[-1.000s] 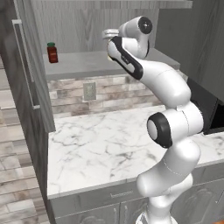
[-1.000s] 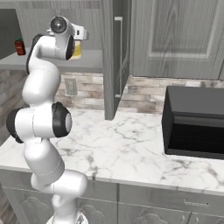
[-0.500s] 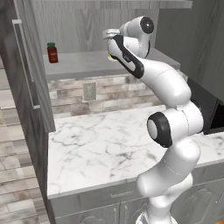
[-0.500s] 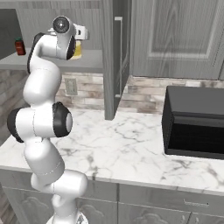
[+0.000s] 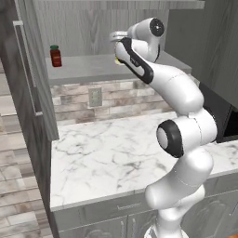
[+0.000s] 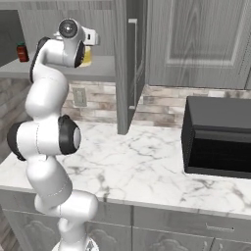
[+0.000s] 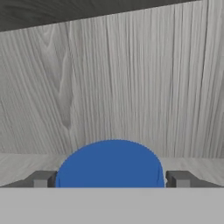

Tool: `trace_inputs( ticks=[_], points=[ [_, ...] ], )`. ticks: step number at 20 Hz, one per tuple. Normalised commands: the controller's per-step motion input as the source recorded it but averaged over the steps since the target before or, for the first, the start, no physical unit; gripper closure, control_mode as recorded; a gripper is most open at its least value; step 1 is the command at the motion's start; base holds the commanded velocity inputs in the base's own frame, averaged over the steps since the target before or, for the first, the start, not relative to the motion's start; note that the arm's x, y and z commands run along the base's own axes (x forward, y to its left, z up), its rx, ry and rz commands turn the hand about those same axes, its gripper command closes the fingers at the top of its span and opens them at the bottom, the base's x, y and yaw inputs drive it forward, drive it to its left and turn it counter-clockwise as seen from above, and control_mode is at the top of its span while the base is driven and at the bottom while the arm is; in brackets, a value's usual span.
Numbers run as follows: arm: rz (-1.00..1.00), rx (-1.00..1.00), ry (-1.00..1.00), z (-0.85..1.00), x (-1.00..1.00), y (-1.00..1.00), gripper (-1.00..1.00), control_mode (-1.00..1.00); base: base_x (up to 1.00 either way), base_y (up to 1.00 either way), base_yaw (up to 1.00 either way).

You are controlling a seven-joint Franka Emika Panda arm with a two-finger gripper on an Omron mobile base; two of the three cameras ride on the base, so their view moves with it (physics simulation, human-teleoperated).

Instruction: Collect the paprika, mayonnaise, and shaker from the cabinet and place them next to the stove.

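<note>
The end effector (image 7: 111,179) was reaching into the cabinet (image 5: 93,28), its fingers (image 7: 41,179) spread wide on either side of the mayonnaise (image 7: 109,164), whose round blue lid sat between them; contact could not be judged. The mayonnaise was a stout pale-yellow jar standing on the cabinet's grey shelf, just beyond the arm's wrist. The paprika (image 5: 56,56), a small dark-red jar with a dark cap, stood upright on the same shelf, well apart from the mayonnaise, near the open door (image 5: 32,69).
</note>
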Motion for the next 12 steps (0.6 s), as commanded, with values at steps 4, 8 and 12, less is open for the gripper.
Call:
trace_inputs(
  ticks=[4, 8, 12],
  points=[
    [0.00, 0.00, -0.10, -0.43, -0.48, 0.00, 1.00, -1.00, 0.00, 0.00, 0.00],
    [0.00, 0.00, -0.07, -0.16, -0.94, -0.13, 1.00, -1.00, 0.00, 0.00, 0.00],
    [-0.01, 0.01, -0.02, 0.07, -0.95, -0.32, 1.00, -1.00, 0.00, 0.00, 0.00]
  ],
)
